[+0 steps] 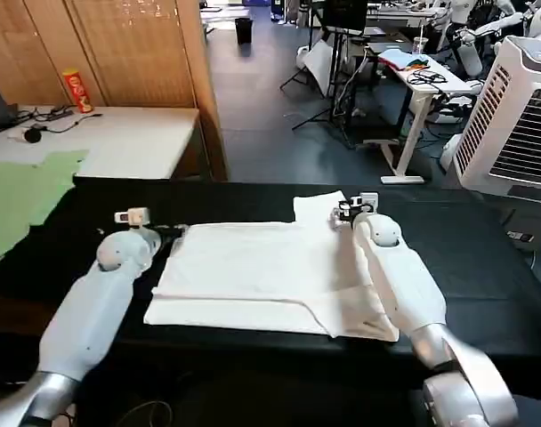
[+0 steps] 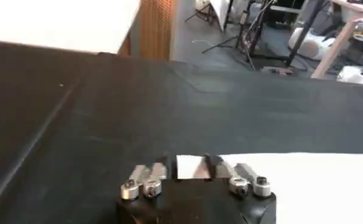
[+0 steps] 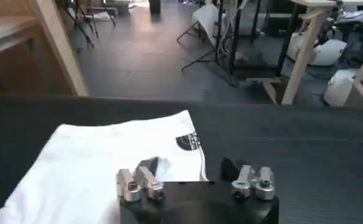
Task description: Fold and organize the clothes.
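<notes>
T-shirt [image 1: 253, 276] flat on black surface [image 1: 484, 267], long axis left-right, 1 sleeve pointing away | left gripper [image 2: 192, 167] at its left edge, jaws clamped on cloth | right gripper [image 3: 190, 165] at far sleeve, jaws apart over hem
</notes>
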You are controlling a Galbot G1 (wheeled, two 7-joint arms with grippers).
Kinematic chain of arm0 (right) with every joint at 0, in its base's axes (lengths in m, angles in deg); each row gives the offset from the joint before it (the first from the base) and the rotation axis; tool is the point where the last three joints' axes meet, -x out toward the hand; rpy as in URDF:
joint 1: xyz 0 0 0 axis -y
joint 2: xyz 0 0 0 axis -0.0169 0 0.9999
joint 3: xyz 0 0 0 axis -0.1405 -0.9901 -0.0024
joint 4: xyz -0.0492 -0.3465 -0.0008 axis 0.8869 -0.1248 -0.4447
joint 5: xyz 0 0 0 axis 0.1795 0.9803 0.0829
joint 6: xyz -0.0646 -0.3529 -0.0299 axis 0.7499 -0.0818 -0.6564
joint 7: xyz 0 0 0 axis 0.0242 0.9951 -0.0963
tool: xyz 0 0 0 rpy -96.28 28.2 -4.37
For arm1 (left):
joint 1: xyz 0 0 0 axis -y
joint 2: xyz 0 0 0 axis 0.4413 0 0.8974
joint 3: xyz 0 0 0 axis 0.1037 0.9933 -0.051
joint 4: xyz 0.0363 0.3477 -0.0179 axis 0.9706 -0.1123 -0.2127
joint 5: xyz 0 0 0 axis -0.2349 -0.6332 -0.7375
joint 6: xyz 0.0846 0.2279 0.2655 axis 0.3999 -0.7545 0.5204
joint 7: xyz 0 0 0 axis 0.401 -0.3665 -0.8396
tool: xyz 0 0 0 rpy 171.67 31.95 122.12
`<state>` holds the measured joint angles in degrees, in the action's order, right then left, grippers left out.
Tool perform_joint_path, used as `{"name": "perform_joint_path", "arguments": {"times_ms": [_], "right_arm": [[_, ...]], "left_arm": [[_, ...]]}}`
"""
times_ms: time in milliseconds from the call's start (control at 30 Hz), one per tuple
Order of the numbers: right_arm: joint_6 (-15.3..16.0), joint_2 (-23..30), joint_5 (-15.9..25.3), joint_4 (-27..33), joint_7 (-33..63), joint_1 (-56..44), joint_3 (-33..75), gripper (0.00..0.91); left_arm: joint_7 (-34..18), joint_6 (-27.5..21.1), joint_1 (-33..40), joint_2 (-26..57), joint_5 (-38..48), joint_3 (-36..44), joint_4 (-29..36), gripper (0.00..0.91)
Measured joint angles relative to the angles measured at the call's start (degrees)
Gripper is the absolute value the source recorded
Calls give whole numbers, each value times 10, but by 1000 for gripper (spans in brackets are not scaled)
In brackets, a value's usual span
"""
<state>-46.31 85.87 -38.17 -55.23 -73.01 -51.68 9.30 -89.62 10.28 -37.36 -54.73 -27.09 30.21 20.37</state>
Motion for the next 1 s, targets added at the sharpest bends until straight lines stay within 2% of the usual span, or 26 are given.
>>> {"name": "perform_joint_path", "arguments": {"times_ms": [200,367,600,733,1000], "right_arm": [[-23,-1,4,-2,-10,-6,5,49],[-63,-8,1,-18,-24,-20,11,49],[-98,-41,-16,-121,-25,-66,1,49],[-92,-69,-28,-208,-17,-111,13,49],[-34,-130,-72,-385,-5,-227,40,49]], "left_arm": [[4,9,0,0,-5,0,2,0],[7,22,-1,-3,-15,-1,6,0],[4,28,-19,10,-15,-12,36,0],[1,32,-44,27,-10,-25,75,0],[-7,35,-128,69,16,-61,193,0]]}}
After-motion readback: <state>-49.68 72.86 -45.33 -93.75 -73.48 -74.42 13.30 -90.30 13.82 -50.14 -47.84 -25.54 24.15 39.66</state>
